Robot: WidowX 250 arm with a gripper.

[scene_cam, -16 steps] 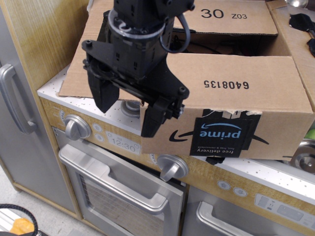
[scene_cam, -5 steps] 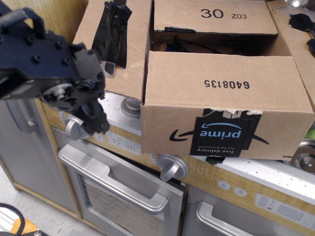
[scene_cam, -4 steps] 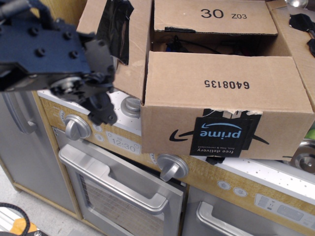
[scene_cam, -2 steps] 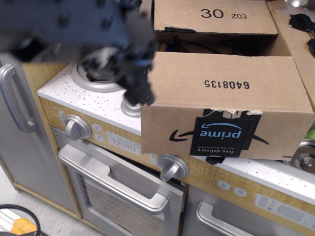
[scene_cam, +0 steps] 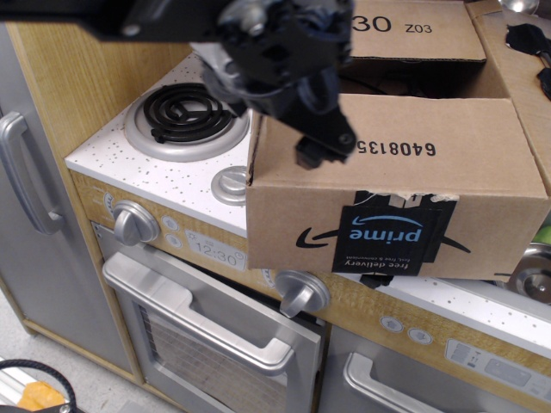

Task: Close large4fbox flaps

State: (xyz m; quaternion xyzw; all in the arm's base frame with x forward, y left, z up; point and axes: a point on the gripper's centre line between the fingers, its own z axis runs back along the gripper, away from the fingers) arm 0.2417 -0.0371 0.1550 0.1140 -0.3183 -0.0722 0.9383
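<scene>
Overhanging large4fbox (scene_cam: 405, 202): gripper (scene_cam: 318, 142) (opening unclear)

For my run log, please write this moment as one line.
gripper: over box left edge | near flap: folded in | far flap: open | burner: visible

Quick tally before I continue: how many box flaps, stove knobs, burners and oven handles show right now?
Box flaps: 3 ("6408135" flap, "30 Z03" flap, right flap)
Stove knobs: 2 (left knob, middle knob)
Burners: 1 (coil burner)
Oven handles: 2 (left oven handle, right oven handle)
Total: 8
</scene>
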